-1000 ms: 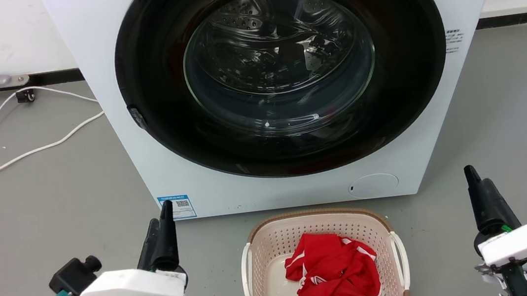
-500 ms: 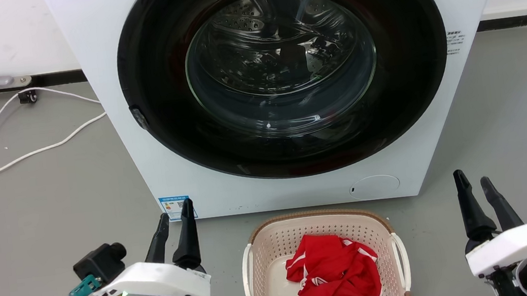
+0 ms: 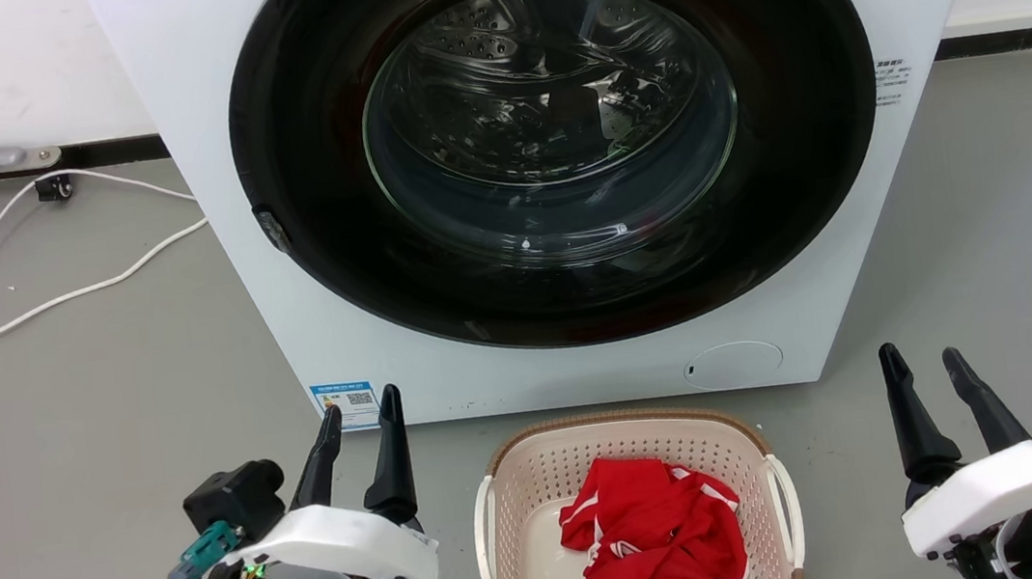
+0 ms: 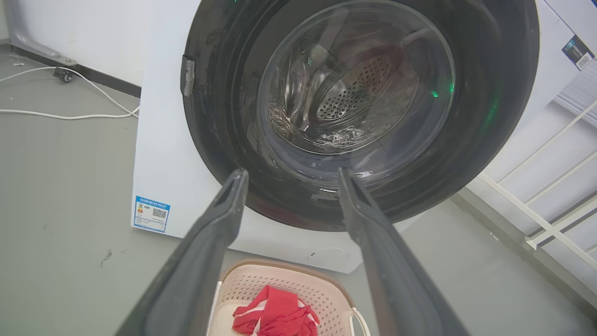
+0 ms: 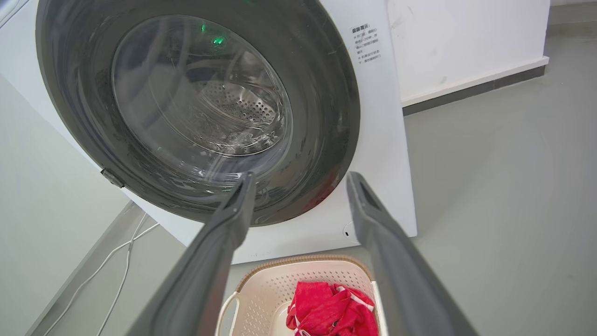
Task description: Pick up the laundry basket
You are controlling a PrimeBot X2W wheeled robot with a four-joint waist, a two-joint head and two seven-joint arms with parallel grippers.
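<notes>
The cream perforated laundry basket [image 3: 538, 481] with a brown rim and white side handles stands on the grey floor in front of the washing machine, holding red clothing [image 3: 656, 541]. It also shows low in the left wrist view, laundry basket [image 4: 247, 287], and in the right wrist view, laundry basket [image 5: 268, 287]. My left gripper [image 3: 360, 409] is open, left of the basket and apart from it. My right gripper [image 3: 920, 360] is open, to the basket's right, nothing between its fingers.
A white washing machine [image 3: 201, 170] with a shut dark round door [image 3: 551, 130] rises just behind the basket. White cables [image 3: 42, 305] trail over the floor at the left. A white rack [image 4: 555, 219] stands at the right in the left wrist view.
Both grippers have stayed open. The left gripper has moved right, toward the basket; the right gripper has shifted slightly left. The basket has stayed put.
</notes>
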